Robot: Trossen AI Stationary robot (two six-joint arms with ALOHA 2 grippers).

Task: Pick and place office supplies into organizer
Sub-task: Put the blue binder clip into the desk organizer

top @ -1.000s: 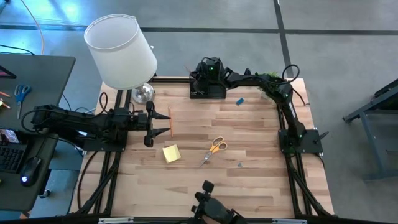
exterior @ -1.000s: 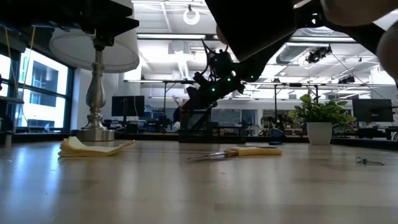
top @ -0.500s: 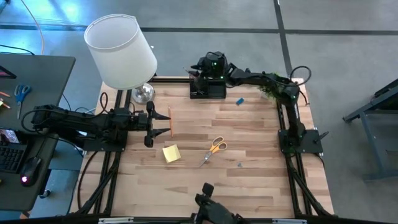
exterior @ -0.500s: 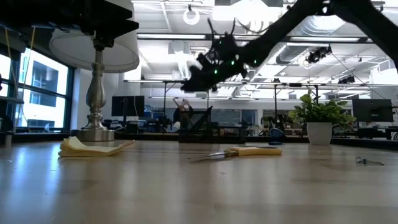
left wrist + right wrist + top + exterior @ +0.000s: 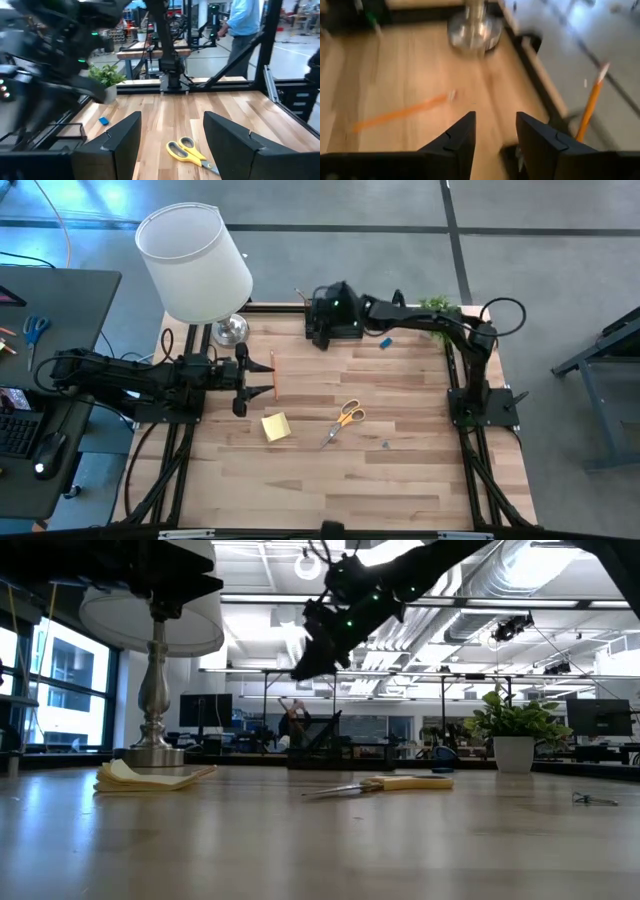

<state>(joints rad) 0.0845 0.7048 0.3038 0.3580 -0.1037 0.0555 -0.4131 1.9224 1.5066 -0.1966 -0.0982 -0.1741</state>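
From above, my right arm reaches across the far edge of the worktop (image 5: 400, 400), its right gripper (image 5: 322, 316) covering most of the black organizer (image 5: 340, 330). The left gripper (image 5: 242, 380) hangs level at the left side, fingers apart, beside an orange pencil (image 5: 274, 376). A yellow sticky-note pad (image 5: 276, 426), orange-handled scissors (image 5: 346, 418), a blue eraser (image 5: 384, 342) and a tiny binder clip (image 5: 385, 445), hard to make out, lie loose on the wood.

At table height, the right arm hangs dark against the ceiling lights above the organizer; I cannot read its fingers here. The lamp's shade is cut off at the top.

My left wrist camera looks between parted fingers at the scissors and eraser; the right arm is a blur.

My right wrist camera, blurred, shows fingers parted and empty, the lamp base (image 5: 474, 31) beyond, and a second pencil (image 5: 591, 104) standing upright.
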